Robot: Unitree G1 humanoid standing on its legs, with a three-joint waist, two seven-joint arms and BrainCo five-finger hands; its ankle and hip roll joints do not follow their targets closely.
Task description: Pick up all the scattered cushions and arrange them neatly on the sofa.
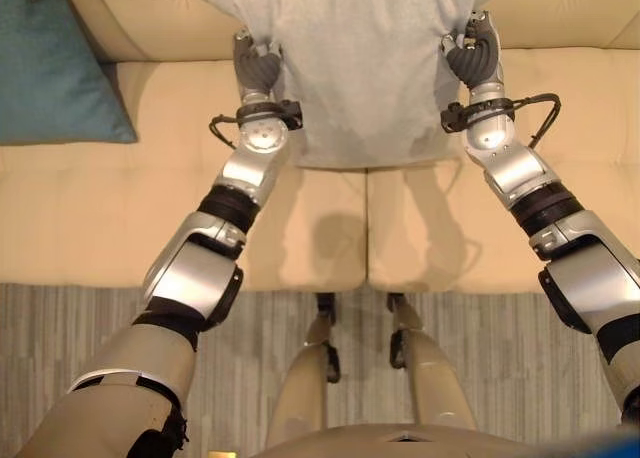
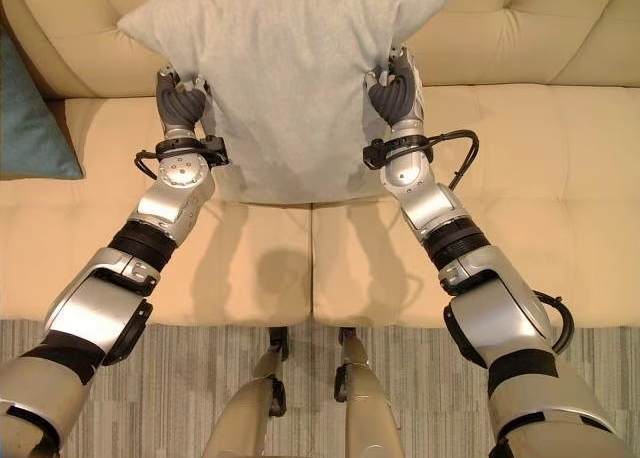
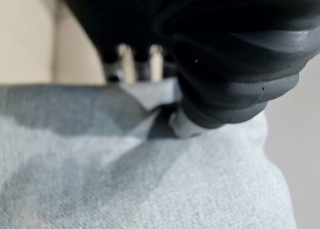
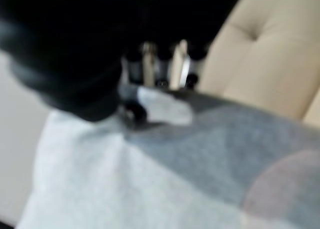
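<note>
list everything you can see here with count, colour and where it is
grey cushion: one, light grey, held up between both hands over the middle of the sofa, its top against the backrest
teal cushion: one, teal, on the sofa seat at the robot's far left, leaning toward the backrest
sofa: one, cream, tufted back and seat cushions, across the whole scene in front of the robot
floor: grey striped carpet, below the sofa's front edge
left hand: one, dark ribbed cover, pinching the grey cushion's left edge
right hand: one, dark ribbed cover, pinching the grey cushion's right edge
</note>
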